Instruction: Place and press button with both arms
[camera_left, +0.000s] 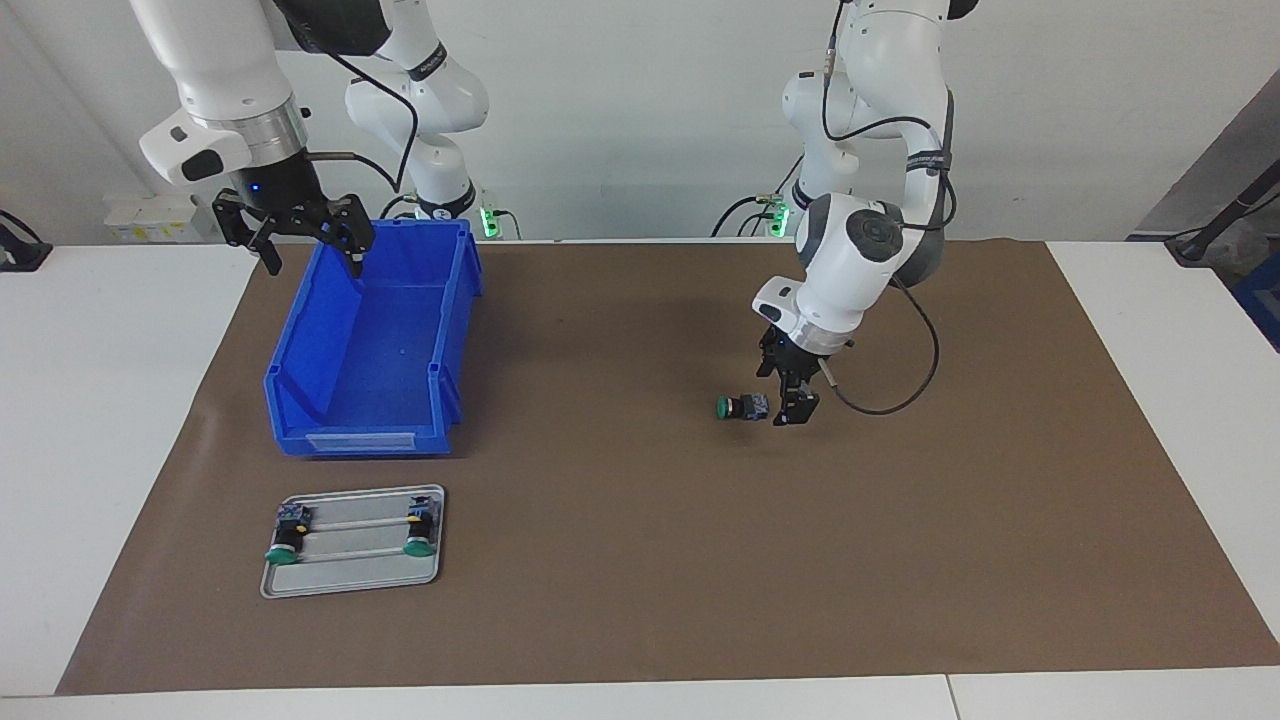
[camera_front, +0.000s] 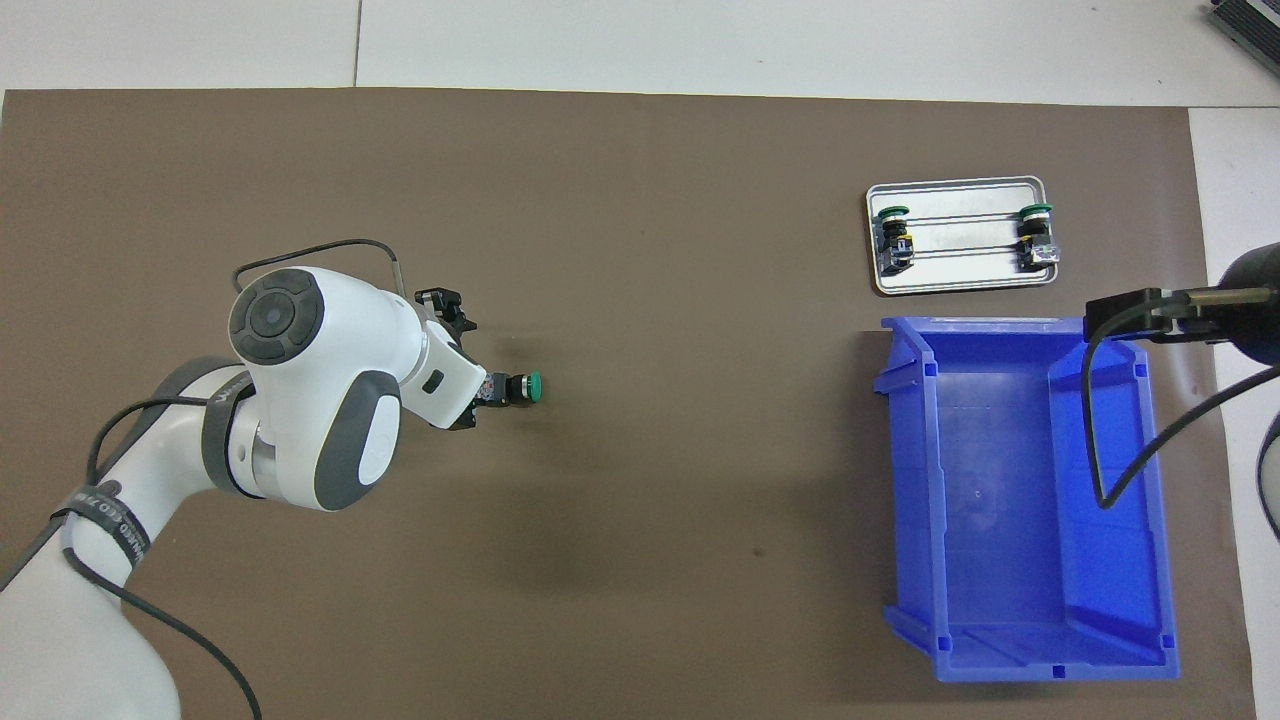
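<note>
In the overhead view the left arm's wrist hid most of its left gripper (camera_left: 788, 398), and I saw only a corner of the right gripper (camera_left: 300, 232) at right. The left gripper's fingers stood wide apart beside the green-capped button (camera_left: 741, 407) lying mid-frame on the brown mat (camera_left: 640, 560); contact was unclear. The right gripper hung open and empty over the blue bin (camera_left: 375, 345).

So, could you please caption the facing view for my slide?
Left gripper open beside a loose button; right gripper waits above the blue bin.
</note>
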